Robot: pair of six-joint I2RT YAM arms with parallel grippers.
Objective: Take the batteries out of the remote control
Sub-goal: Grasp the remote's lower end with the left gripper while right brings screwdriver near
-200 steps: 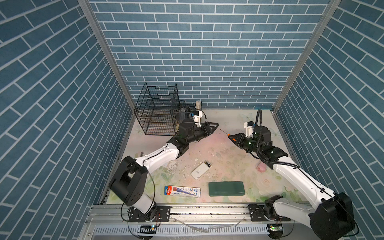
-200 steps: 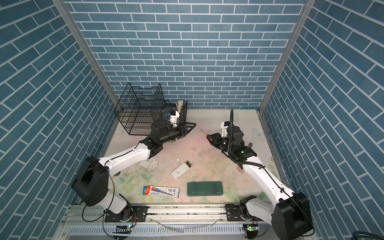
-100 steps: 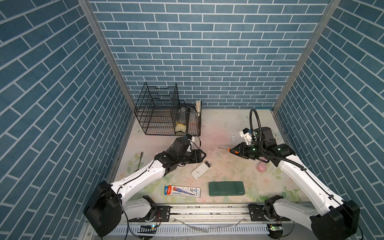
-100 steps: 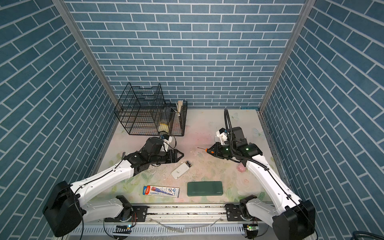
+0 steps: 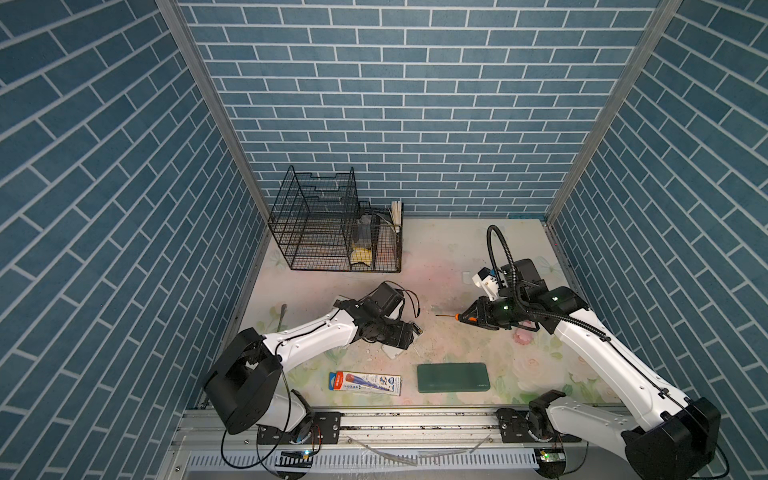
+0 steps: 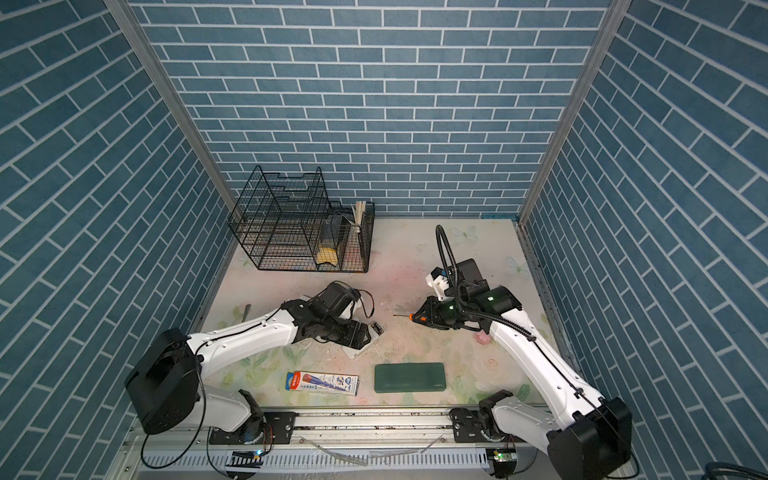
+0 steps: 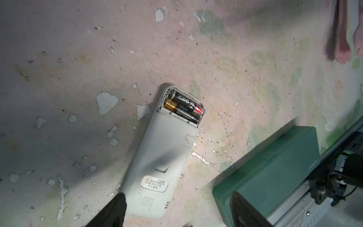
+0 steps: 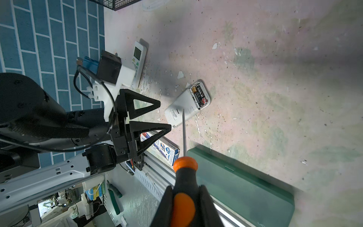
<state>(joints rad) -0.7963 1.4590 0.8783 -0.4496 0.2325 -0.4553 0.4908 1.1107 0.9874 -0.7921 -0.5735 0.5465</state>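
Observation:
The white remote control [image 7: 167, 157] lies back-up on the table with its battery bay uncovered. Two black batteries [image 7: 183, 107] with gold and red ends sit side by side in the bay, also seen in the right wrist view [image 8: 200, 96]. My left gripper [image 7: 179, 211] hovers open just over the remote's near end, one finger on each side, touching nothing. In both top views it [image 5: 401, 334] covers most of the remote [image 6: 357, 352]. My right gripper [image 8: 184, 204] is shut on the orange-and-black screwdriver [image 8: 184, 175], held above the table right of the remote, blade pointing left [image 5: 446, 316].
A dark green case [image 5: 453, 377] and a flat printed box [image 5: 365, 383] lie near the front edge. A black wire rack [image 5: 320, 226] stands at the back left. A second remote with a display [image 8: 138, 62] lies behind my left arm. A pink lump [image 5: 521, 337] rests under the right arm.
My left arm swung from near the wire rack forward and down over the remote, and its jaws opened. My right arm moved a little toward the front edge, still holding the screwdriver.

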